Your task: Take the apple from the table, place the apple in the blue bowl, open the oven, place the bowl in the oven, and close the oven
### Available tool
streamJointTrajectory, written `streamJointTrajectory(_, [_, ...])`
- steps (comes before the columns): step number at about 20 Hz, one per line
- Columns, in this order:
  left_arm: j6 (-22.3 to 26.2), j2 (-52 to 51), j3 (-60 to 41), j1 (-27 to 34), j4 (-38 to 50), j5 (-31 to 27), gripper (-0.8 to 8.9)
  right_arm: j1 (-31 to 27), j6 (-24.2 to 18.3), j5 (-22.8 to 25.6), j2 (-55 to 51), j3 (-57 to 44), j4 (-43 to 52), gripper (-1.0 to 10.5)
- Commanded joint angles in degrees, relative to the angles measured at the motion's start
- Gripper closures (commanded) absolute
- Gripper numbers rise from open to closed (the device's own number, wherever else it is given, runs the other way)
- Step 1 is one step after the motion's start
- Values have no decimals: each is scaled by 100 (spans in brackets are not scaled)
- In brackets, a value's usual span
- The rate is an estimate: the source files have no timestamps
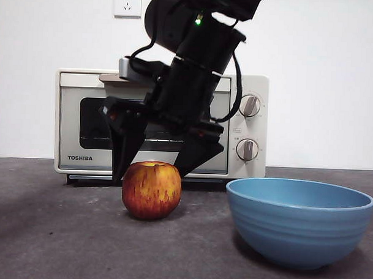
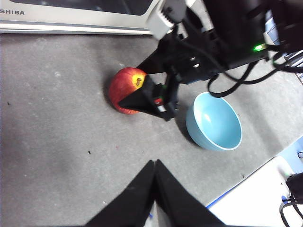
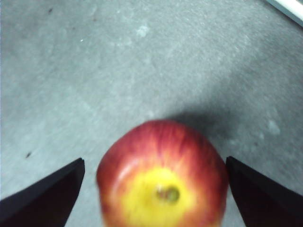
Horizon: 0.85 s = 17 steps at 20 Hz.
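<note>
The red, yellow-streaked apple (image 1: 151, 190) (image 2: 124, 87) (image 3: 163, 184) rests on the dark grey table (image 1: 48, 239), in front of the cream Toshiba oven (image 1: 71, 120) (image 2: 71, 21), whose door is closed. My right gripper (image 1: 150, 175) (image 2: 130, 85) (image 3: 155, 160) has come down over the apple and is open, one jaw on each side and neither touching it. The blue bowl (image 1: 299, 223) (image 2: 214, 122) stands empty to the apple's right. High above the table and away from the apple, my left gripper (image 2: 155, 163) is shut on nothing.
A wall socket (image 1: 127, 3) sits above the oven. The right arm's cables (image 2: 236, 85) loop beside it. A white surface (image 2: 255, 208) borders the table's edge past the bowl.
</note>
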Motion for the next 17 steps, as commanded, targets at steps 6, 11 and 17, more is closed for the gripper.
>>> streamJointTrajectory(6, [72,35,109,-22,39,7,806,61,118,306,411,122,-7,524])
streamJointTrajectory(11, [74,35,109,-22,52,7,806,63,201,284,376,127,-249,618])
streamJointTrajectory(17, [72,37,109,-22,186,7,806,63,201,282,-345,302,-601,622])
